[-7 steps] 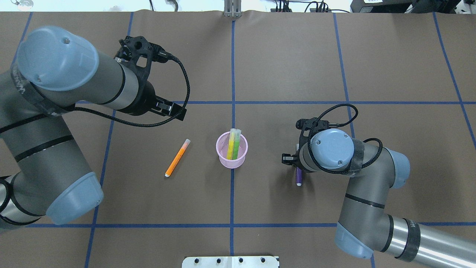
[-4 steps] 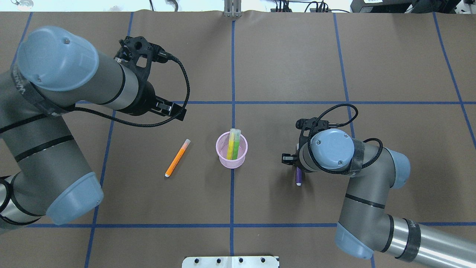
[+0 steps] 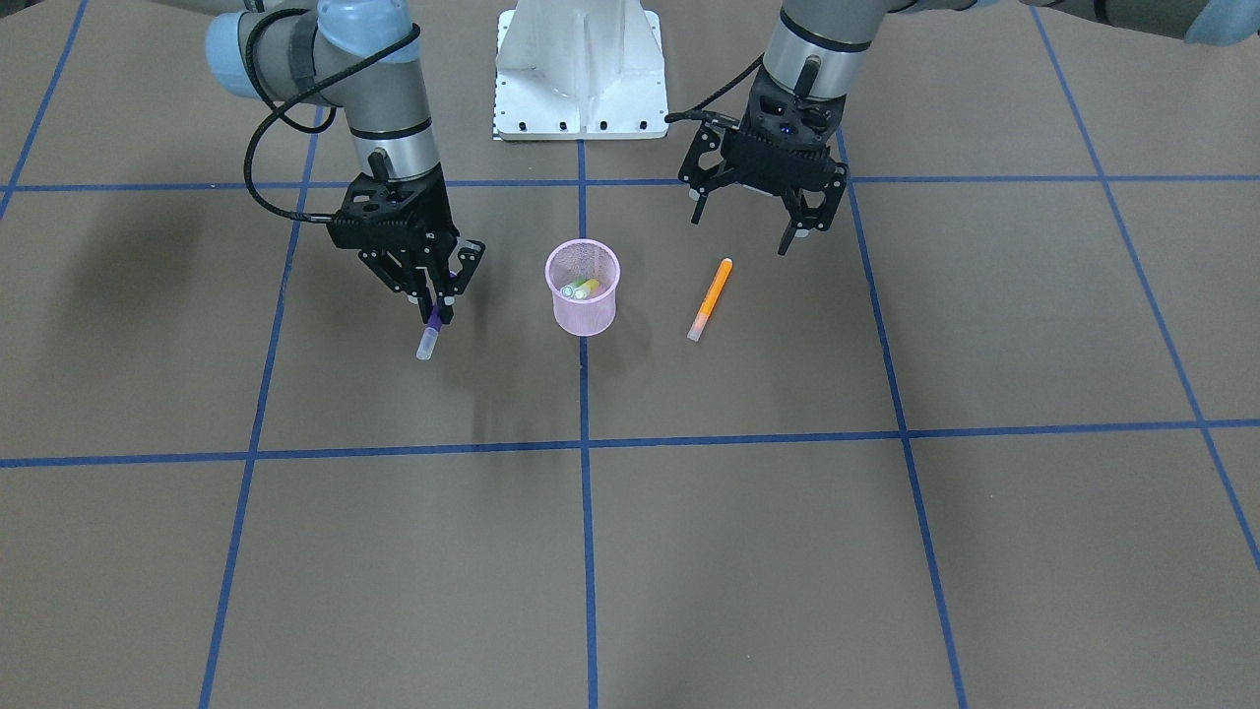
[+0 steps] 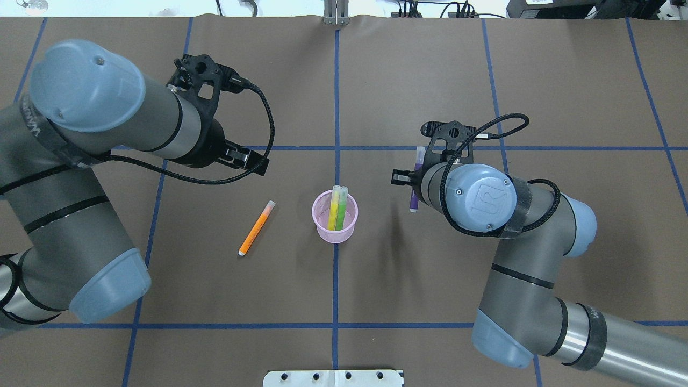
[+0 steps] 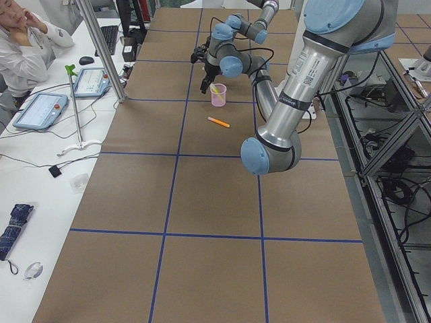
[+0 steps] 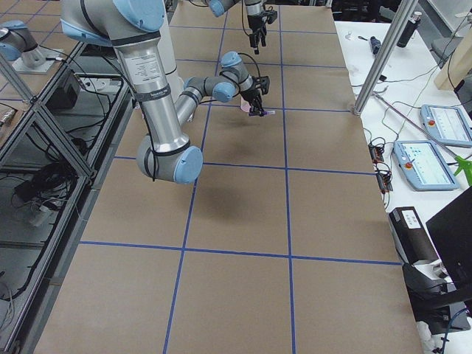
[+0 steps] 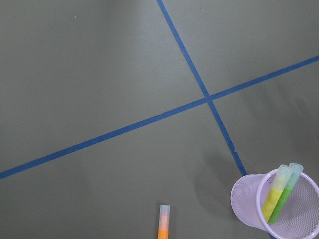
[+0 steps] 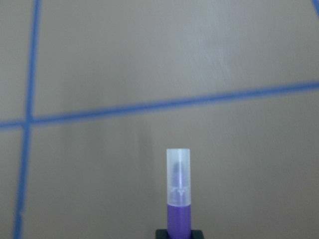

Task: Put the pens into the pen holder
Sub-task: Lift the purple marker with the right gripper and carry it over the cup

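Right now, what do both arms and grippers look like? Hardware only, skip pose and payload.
The left arm and right arm are silver-grey tubes with pale blue joint caps and black bands. One cap on the right arm bears a logo. The left gripper and right gripper are black, two-fingered, open-frame linkages. A black cable loops at each wrist.

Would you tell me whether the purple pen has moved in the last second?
Yes. The pen went up the overhead view, nearer the crosswise blue line.
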Available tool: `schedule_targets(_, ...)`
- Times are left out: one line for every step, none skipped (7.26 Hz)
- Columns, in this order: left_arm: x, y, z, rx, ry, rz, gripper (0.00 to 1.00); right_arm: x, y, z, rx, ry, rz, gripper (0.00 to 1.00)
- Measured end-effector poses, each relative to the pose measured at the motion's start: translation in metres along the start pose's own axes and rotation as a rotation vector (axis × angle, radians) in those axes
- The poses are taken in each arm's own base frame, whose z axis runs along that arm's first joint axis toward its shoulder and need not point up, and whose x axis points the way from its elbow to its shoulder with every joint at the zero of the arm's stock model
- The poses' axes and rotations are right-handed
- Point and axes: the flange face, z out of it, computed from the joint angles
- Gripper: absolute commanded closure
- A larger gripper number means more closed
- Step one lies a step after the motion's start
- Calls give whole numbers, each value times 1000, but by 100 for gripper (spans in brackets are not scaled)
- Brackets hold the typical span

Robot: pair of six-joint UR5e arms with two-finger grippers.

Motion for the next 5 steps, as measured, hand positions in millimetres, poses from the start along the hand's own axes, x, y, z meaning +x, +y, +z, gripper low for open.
schedule_targets(-2, 0, 4, -6, -5, 8, 0, -17, 1, -10, 109, -19, 61, 100)
schedule_targets(-6, -1, 7, -10, -12, 50, 0, -30, 7, -17, 199, -36, 93, 100)
schedule_targets(-14, -5, 8, -11, -25, 116, 0, -41, 18, -24, 278, -51, 95, 100)
schedule_targets(-24, -11, 10, -13, -41, 163, 0, -51, 34, -31, 346, -65, 80, 100)
schedule_targets(-33, -16, 13, -16, -56, 185, 0, -60, 52, -38, 389, -78, 56, 100)
